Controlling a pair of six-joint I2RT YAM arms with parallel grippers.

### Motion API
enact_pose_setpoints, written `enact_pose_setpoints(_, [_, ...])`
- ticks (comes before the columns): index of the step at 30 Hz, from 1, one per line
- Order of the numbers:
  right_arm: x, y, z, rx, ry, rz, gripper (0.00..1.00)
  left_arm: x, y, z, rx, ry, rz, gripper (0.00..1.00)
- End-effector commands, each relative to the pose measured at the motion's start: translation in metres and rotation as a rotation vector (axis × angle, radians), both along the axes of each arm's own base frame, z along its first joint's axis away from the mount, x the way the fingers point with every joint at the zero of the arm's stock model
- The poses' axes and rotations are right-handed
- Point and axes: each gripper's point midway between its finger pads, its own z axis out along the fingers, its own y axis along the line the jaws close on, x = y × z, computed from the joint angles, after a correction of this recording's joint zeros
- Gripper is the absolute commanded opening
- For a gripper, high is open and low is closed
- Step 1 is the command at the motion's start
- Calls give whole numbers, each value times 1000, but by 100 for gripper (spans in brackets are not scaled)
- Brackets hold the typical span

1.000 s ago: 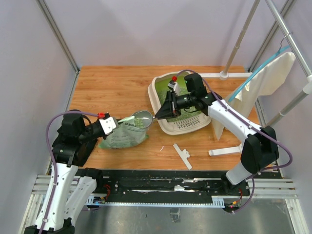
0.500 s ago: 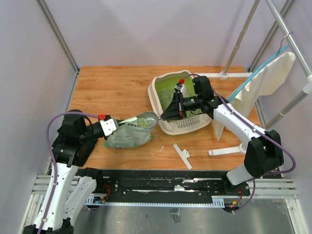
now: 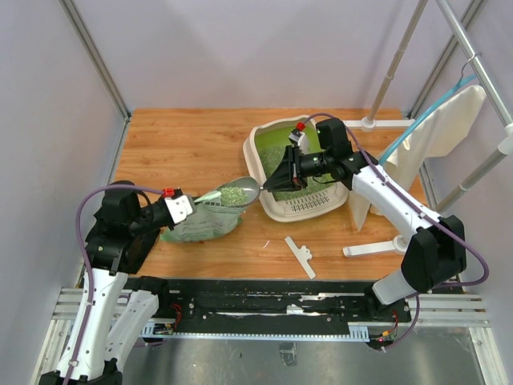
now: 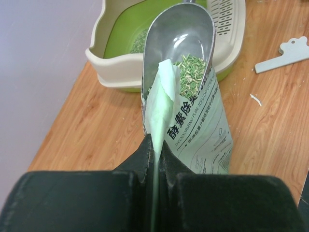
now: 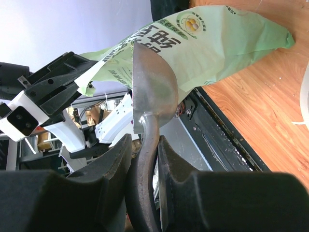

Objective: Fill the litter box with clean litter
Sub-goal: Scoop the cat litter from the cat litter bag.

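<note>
The cream litter box (image 3: 251, 157) with a green inside stands right of centre; some clean litter (image 3: 287, 149) lies in it. My right gripper (image 3: 268, 186) is shut on the handle of a silver scoop (image 3: 240, 192), which hangs at the bag's mouth with pale green granules (image 4: 191, 65) in its bowl. My left gripper (image 3: 195, 200) is shut on the top edge of the light green printed bag (image 3: 199, 225) and holds it up. The left wrist view has the scoop (image 4: 179, 34) just beyond the bag (image 4: 203, 130), with the box (image 4: 116, 77) behind. The right wrist view shows the scoop's underside (image 5: 152, 87).
A flat white plastic piece (image 3: 300, 257) lies on the wooden table near the front. A white stand with a cream cloth (image 3: 421, 148) and metal poles (image 3: 393, 72) crowd the right side. The box has a perforated step (image 3: 309, 207) at its near end.
The scoop dipped into the bag's mouth and has come up a little with granules in its bowl. My left gripper has kept its hold on the bag.
</note>
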Motion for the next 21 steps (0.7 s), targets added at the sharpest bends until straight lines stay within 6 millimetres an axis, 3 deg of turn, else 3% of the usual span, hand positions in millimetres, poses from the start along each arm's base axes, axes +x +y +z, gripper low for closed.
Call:
enact_pose_setpoints(1, [8, -11, 19, 20, -83, -36, 1, -8, -5, 86, -23, -334, -53, 1])
enact_pose_setpoints(6, [9, -16, 12, 52, -41, -32, 1, -9, -5, 87, -33, -345, -48, 1])
enact_pose_setpoints(15, [9, -28, 16, 94, -39, -46, 1, -12, -9, 93, -67, -353, -69, 1])
enact_pose_setpoints(21, [5, -35, -2, 77, 3, -50, 1, -14, -10, 100, -85, -373, -75, 1])
